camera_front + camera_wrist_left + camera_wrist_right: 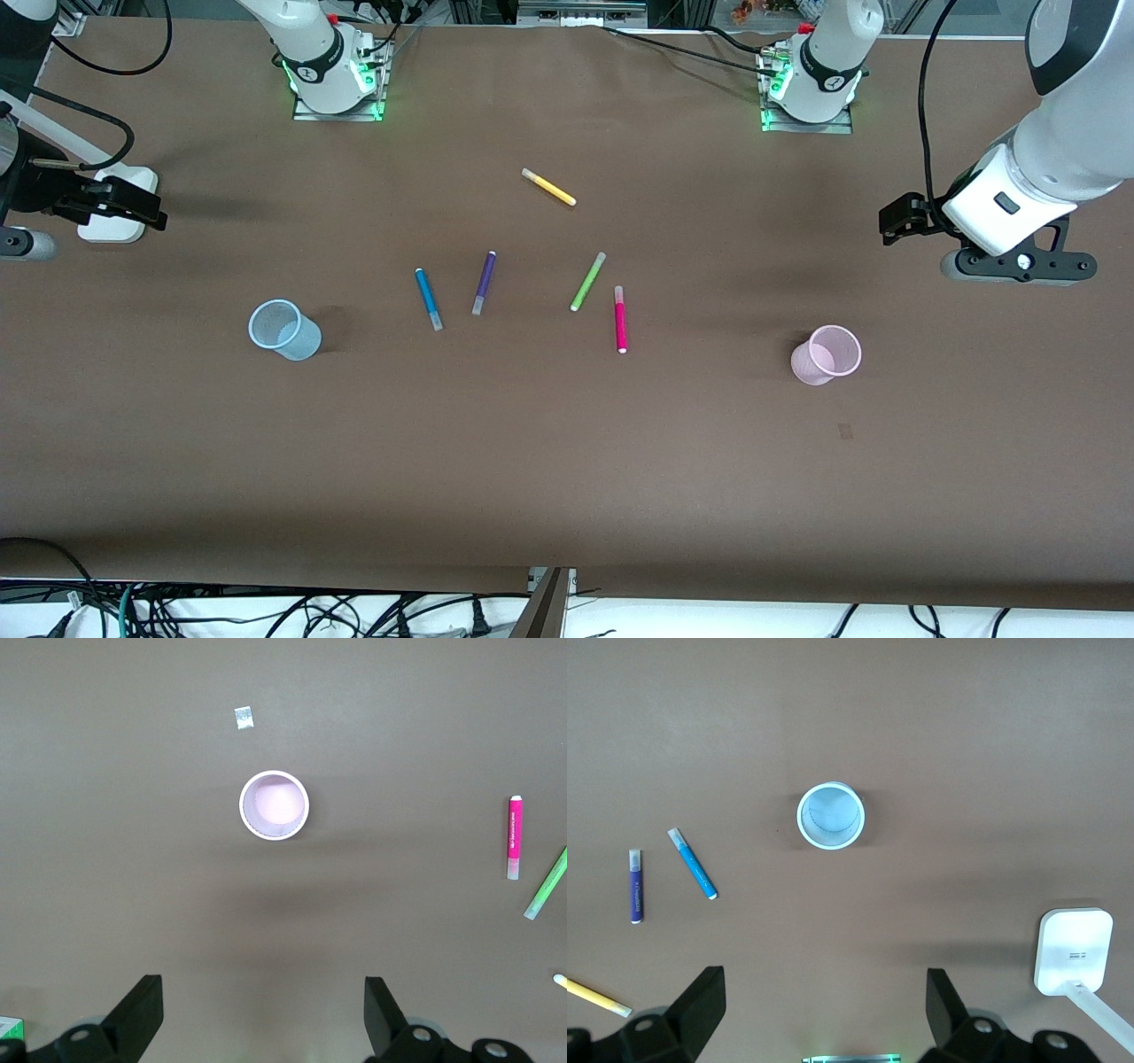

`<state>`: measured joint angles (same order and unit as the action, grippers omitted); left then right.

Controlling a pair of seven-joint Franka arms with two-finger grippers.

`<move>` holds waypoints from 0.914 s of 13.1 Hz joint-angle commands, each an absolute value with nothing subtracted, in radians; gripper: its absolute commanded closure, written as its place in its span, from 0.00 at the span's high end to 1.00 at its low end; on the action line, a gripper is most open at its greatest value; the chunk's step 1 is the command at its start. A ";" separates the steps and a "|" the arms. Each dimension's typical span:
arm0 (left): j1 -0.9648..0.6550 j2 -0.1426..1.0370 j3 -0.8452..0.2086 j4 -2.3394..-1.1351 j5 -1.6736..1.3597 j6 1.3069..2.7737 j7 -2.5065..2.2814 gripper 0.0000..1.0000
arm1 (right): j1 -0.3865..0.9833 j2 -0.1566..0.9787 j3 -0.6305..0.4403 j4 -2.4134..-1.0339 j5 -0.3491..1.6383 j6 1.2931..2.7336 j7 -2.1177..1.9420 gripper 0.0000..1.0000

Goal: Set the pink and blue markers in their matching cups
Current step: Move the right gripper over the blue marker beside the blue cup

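Note:
The blue marker [428, 299] and the pink marker [620, 320] lie flat mid-table among other pens. The light blue cup [283, 329] stands upright toward the right arm's end. The pale pink cup [826, 354] stands upright toward the left arm's end. My left gripper [904, 217] hangs open and empty over the table's left-arm end; its wrist view shows the pink cup [275, 804] and the pink marker [515, 836]. My right gripper [124, 206] hangs open and empty over the right-arm end; its wrist view shows the blue cup [831, 816] and the blue marker [692, 864].
A purple pen [484, 283] lies beside the blue marker and a lime green pen [587, 281] beside the pink one. A yellow pen [548, 187] lies nearer the arm bases. A flat white base [113, 232] with a stiff white bar sits under the right gripper.

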<state>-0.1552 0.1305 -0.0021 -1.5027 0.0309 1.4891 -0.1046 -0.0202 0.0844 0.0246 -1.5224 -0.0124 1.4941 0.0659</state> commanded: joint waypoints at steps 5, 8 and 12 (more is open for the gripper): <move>-0.167 0.101 0.011 -1.531 0.018 1.508 -0.084 1.00 | -0.025 0.098 0.021 -1.500 -0.026 1.491 0.052 1.00; -0.167 0.101 0.011 -1.532 0.017 1.506 -0.084 1.00 | -0.023 0.104 0.023 -1.500 -0.025 1.497 0.057 1.00; -0.167 0.103 0.011 -1.532 0.017 1.506 -0.084 1.00 | -0.014 0.181 0.031 -1.502 -0.015 1.552 0.072 1.00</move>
<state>-0.1574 0.1235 -0.0021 -1.5109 0.0309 1.4940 -0.1045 -0.0199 0.1270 0.0251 -1.5225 -0.0141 1.5395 0.0662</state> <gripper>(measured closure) 0.000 0.000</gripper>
